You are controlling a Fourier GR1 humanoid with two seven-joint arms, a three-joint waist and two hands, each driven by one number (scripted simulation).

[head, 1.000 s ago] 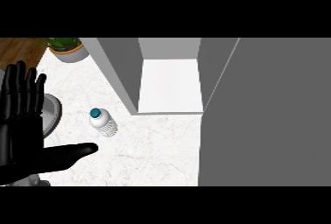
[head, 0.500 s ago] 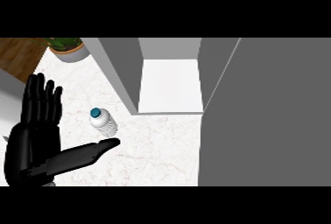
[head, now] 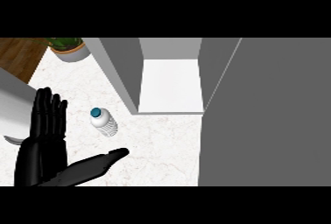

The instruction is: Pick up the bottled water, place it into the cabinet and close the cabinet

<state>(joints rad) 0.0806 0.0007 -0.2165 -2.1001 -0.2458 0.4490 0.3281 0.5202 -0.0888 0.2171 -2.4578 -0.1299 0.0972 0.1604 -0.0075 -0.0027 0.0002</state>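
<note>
You get flat, even light: the desk (head: 161, 144) and cabinet floor (head: 171, 85) read bright white, the cabinet door (head: 271, 109) dull grey, the left robot hand (head: 42, 153) black.

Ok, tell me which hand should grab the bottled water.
Left. The left hand is open and close beside the bottled water, its thumb stretched out below it; the right hand does not show in the view.

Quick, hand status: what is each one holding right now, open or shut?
Left hand: open, fingers straight, holding nothing; the bottled water is apart from it.
Right hand: not in view.
</note>
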